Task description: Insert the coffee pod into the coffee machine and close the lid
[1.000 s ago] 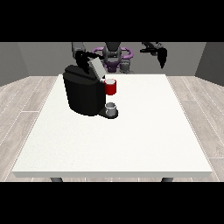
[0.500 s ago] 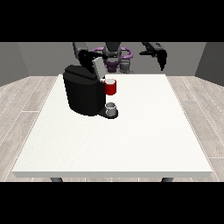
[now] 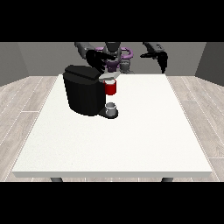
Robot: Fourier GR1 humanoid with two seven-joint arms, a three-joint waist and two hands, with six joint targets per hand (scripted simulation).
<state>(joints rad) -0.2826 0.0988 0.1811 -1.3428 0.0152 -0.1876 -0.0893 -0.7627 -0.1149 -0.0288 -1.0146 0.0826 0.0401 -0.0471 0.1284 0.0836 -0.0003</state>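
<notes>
The white desk (image 3: 131,140) fills the lower and middle frame. Its near half carries nothing that shows.

Left of centre, on the far half of the desk, stands the black coffee machine (image 3: 83,89). At its right front a grey cup-like thing (image 3: 111,107) sits on the machine's base plate; it cannot be told for the coffee pod. Directly above it is a red thing at the machine (image 3: 111,88), under a light grey lid part (image 3: 109,76) that projects to the right of the machine's top.

Behind the machine, at upper centre-left, the hand at the view's left (image 3: 97,60) is just above and behind the machine's top rear edge. Its fingers appear to point downward toward the lid area; whether they are apart or together cannot be told.

At upper right, the hand at the view's right (image 3: 158,56) is raised, well apart from the machine and above the desk's far edge. Its finger state cannot be told.

No readable brand, label or writing shows on any item.
</notes>
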